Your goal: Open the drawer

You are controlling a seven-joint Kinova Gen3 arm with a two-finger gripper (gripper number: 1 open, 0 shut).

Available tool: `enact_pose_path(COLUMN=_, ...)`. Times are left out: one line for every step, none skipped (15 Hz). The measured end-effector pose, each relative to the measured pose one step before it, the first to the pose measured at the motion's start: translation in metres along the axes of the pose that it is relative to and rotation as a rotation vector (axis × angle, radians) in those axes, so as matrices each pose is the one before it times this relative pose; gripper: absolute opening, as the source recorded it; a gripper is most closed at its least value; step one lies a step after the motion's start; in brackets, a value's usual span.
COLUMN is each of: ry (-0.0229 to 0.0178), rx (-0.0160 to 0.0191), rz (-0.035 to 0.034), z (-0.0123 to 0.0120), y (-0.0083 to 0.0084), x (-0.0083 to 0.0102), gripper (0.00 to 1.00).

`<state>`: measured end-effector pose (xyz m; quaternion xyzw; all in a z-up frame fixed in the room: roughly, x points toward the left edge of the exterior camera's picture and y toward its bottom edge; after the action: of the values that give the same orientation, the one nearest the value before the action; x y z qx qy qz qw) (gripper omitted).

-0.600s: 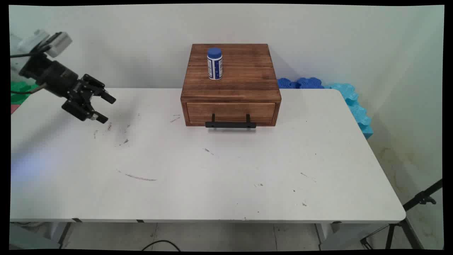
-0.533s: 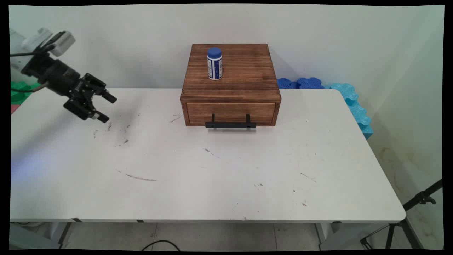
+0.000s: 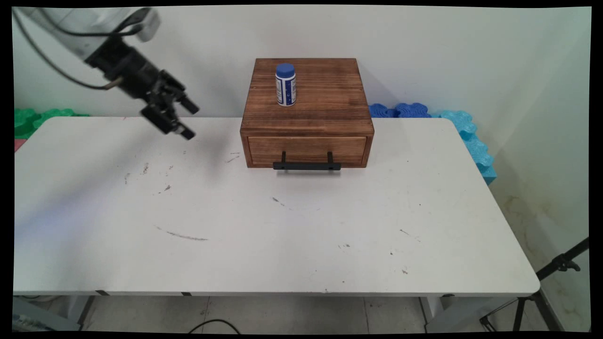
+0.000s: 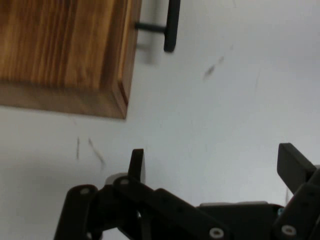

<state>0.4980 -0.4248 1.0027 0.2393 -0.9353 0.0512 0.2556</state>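
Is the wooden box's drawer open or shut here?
Shut: the drawer front sits flush with the wooden box, black handle facing forward.

A wooden box sits on the white table, a short way off from the gripper, on the side it points toward. In the hand view the box's near corner lies ahead of the hand and to its upper left. The drawer in the box's front is closed, and its black bar handle sticks out over the table. A white bottle with a blue cap stands upright on the box's top, beyond the hand. Dark scuff marks streak the table below and in front of the hand. Green foam pieces lie behind the hand at the table's far left. Blue foam pieces lie past the box, well apart from the hand. A black tripod stands at the far right.
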Motion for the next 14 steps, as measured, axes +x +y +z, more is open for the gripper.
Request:
enact_pose_path(ry=-0.00517, rx=0.00668, rz=0.00316, z=0.00661, y=0.00268, x=0.01934, gripper=1.0)
enact_pose_path(ry=-0.00459, rx=0.00642, rz=0.00297, z=0.00624, y=0.00219, x=0.01559, gripper=1.0)
enact_pose_path(ry=-0.00452, rx=0.00322, rz=0.00243, z=0.00471, y=0.00151, x=0.01004, gripper=1.0)
enact_pose_path(ry=-0.00607, rx=0.00587, rz=0.00269, z=0.0073, y=0.00206, x=0.01447, gripper=1.0)
enact_pose_path(ry=-0.00827, rx=0.00418, rz=0.00351, z=0.00937, y=0.00281, x=0.01595, gripper=1.0)
enact_pose_path(ry=-0.00845, rx=0.00199, rz=0.00336, z=0.01009, y=0.00319, x=0.01479, gripper=1.0)
enact_pose_path(ry=-0.00742, rx=0.00155, rz=0.00369, z=0.00925, y=0.0028, x=0.01187, gripper=1.0)
enact_pose_path(ry=-0.00511, rx=-0.00007, rz=0.00274, z=0.00642, y=0.00187, x=0.00736, gripper=1.0)
enact_pose_path(ry=-0.00731, rx=0.00086, rz=0.00408, z=0.00975, y=0.00238, x=0.01031, gripper=1.0)
enact_pose_path(ry=-0.00949, rx=-0.0001, rz=0.00501, z=0.01174, y=0.00252, x=0.01087, gripper=1.0)
enact_pose_path(ry=-0.00978, rx=0.00088, rz=0.00612, z=0.01206, y=0.00202, x=0.00978, gripper=1.0)
enact_pose_path(ry=-0.00809, rx=0.0008, rz=0.00451, z=0.01029, y=0.00126, x=0.0075, gripper=1.0)
enact_pose_path(ry=-0.00543, rx=0.00031, rz=0.00255, z=0.00682, y=0.00073, x=0.00471, gripper=1.0)
enact_pose_path(ry=-0.00672, rx=0.00092, rz=0.004, z=0.01016, y=0.00084, x=0.00647, gripper=1.0)
